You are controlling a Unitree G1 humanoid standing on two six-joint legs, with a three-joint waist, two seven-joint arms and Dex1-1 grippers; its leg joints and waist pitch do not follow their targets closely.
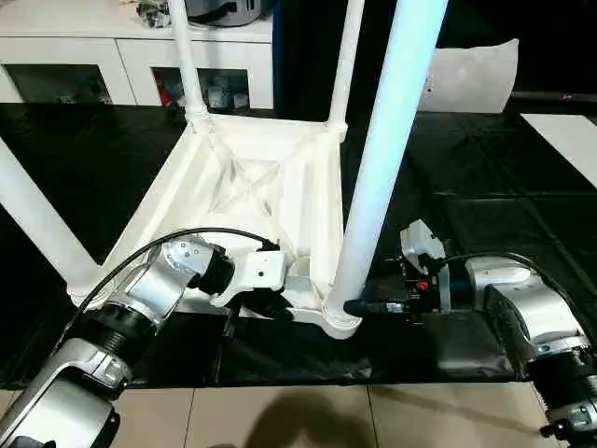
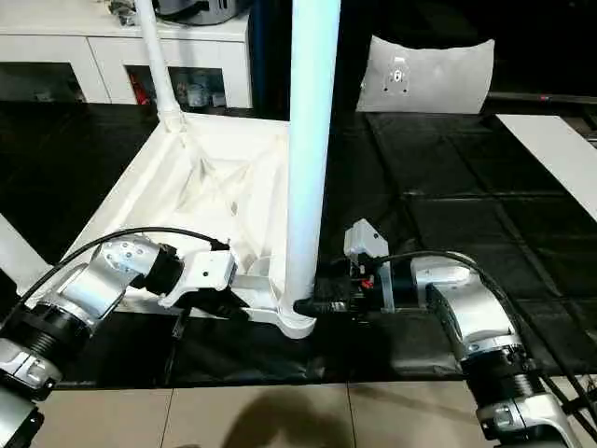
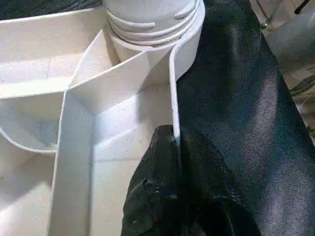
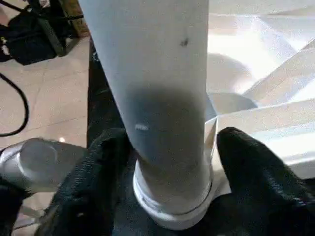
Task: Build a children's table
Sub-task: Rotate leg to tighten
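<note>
A: Silver forearms (image 1: 140, 299) nearest, low over the work table. Left gripper (image 3: 174, 140) pinched shut on the thin rim of the upturned table top (image 1: 252, 177). Right gripper (image 1: 359, 306) spread either side of the near leg (image 1: 382, 159), just above its corner socket (image 1: 340, 322); cannot tell whether touching.

B: Likely trouble?

A: Possibly a leg not fully seated. Could lean or pop out if nudged sideways while the right gripper closes. Could also slide the whole top across the mat (image 1: 485, 196) if the pinch slips off that smooth thin plastic.

B: And the other legs (image 1: 187, 65)?

A: Three more, standing up from their corners. Tall, so probably easy to knock with an arm.

B: Surface? Room?

A: Glossy black mat laid over a raised work table, pale floor tiles (image 1: 308, 415) below. White cabinet (image 1: 84, 56) with glass doors behind, white panel (image 2: 429, 75) propped at the back.
</note>
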